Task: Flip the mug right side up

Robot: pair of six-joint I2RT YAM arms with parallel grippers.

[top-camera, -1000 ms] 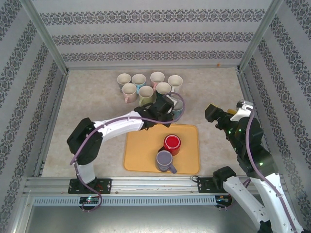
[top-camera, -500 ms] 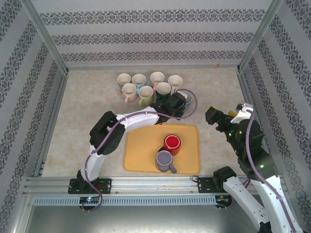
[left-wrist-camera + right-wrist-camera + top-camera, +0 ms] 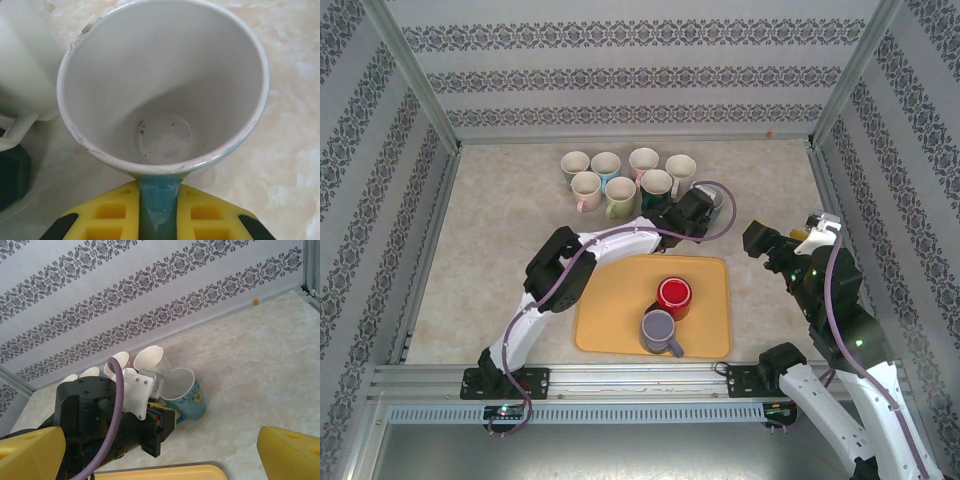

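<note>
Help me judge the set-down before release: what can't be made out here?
- Left wrist: the mug hides its own base, so contact with the table is unclear.
- Top: the left gripper covers most of the mug.
- Right wrist: the left gripper's body blocks its grip on the mug.

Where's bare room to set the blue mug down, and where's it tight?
Free: back-right table between the blue mug and the right wall; table left of the mug cluster; left half of the orange tray. Crowded: the mug cluster itself, and the tray's right half with the red mug and purple mug.
</note>
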